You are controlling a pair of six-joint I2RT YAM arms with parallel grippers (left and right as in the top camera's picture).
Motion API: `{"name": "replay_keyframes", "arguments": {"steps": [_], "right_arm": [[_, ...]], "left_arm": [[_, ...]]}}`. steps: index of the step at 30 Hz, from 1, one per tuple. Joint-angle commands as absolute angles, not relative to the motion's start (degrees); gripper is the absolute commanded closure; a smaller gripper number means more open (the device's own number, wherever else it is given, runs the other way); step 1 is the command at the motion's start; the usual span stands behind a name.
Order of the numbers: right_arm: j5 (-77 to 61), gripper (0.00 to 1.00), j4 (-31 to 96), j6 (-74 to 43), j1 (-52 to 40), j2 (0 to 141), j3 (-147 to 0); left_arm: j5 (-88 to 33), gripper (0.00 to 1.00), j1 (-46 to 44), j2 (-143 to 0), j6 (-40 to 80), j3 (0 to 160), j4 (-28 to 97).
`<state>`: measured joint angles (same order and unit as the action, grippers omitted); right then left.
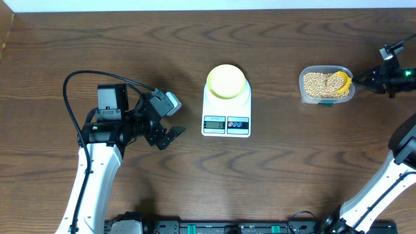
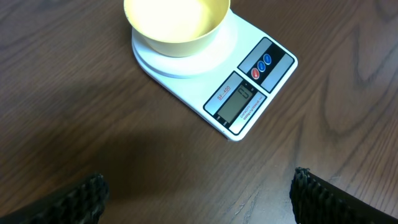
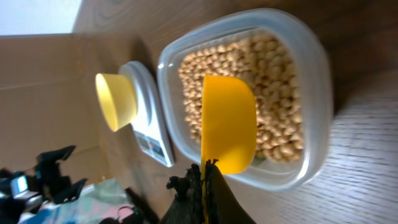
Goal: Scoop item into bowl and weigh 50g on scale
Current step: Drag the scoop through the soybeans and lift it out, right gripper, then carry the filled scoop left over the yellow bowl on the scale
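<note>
Right hand (image 3: pixel 202 177) with scoop (image 3: pixel 229 124) over item (image 3: pixel 273 81)

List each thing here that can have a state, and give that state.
Bowl: empty, on the scale.
Scale: loaded with the bowl; reading unreadable.
Tub: open, holding beans.
Scoop: in the tub, gripped by its handle.
Left gripper: open, empty.
Right gripper: shut on the scoop.

A clear plastic tub (image 3: pixel 318 87) is set toward the right side of a dark wood-grain table (image 1: pixel 195 39), a bright yellow scoop (image 3: pixel 228 124) is held with its cup inside the tub, and what may be patterned cloth (image 3: pixel 106 199) is glimpsed, blurred.
</note>
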<state>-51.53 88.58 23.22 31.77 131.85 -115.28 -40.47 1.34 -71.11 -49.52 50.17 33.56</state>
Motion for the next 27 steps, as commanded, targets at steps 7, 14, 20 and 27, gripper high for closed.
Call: {"name": "replay_keyframes", "arguments": {"steps": [7, 14, 20, 27], "right_arm": [[-63.4, 0.99, 91.4, 25.8, 33.9, 132.6, -115.1], [-63.4, 0.99, 92.0, 25.8, 30.2, 132.6, -115.1], [-64.5, 0.99, 92.2, 25.8, 26.6, 132.6, -115.1], [-68.3, 0.99, 92.1, 25.8, 21.3, 132.6, -115.1]], "left_arm": [[-41.5, 0.05, 1.6, -70.4, -49.5, 49.8, 33.6], [-41.5, 0.05, 1.6, -70.4, -49.5, 49.8, 33.6], [-41.5, 0.05, 1.6, -70.4, -49.5, 49.8, 33.6], [-41.5, 0.05, 1.6, -70.4, -49.5, 49.8, 33.6]]}}
